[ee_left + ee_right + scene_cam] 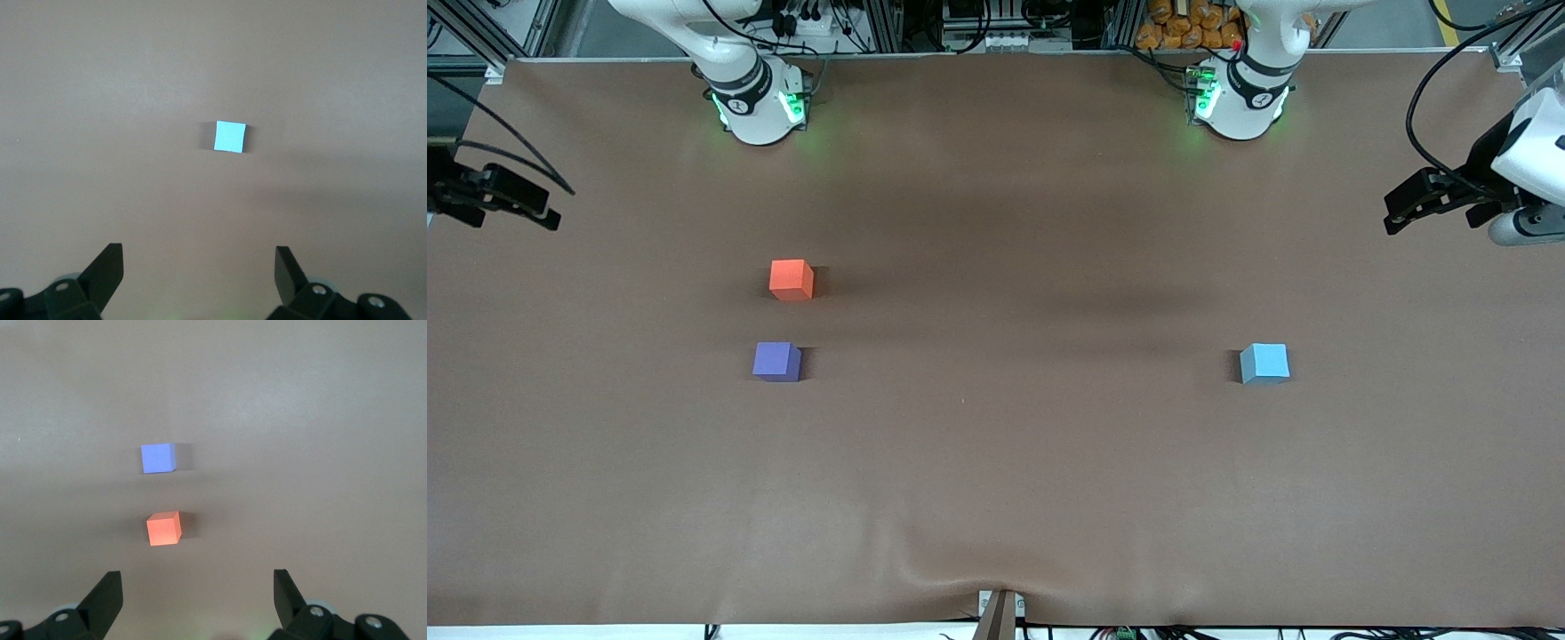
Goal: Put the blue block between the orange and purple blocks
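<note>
Both end effectors hang wide open and empty: left end effector (1396, 216) over its counter (996, 498) edge, right end effector (547, 213) over its own. We see the blue block (1264, 363) toward the left arm's edge, well apart from the orange block (791, 279) and purple block (776, 361) near the right arm's edge.

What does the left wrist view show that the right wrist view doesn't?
Only the left wrist view shows the blue block and the open left gripper. Only the right wrist view shows the purple block, the orange block apart beside it, and the open right gripper. Both show the brown table.
</note>
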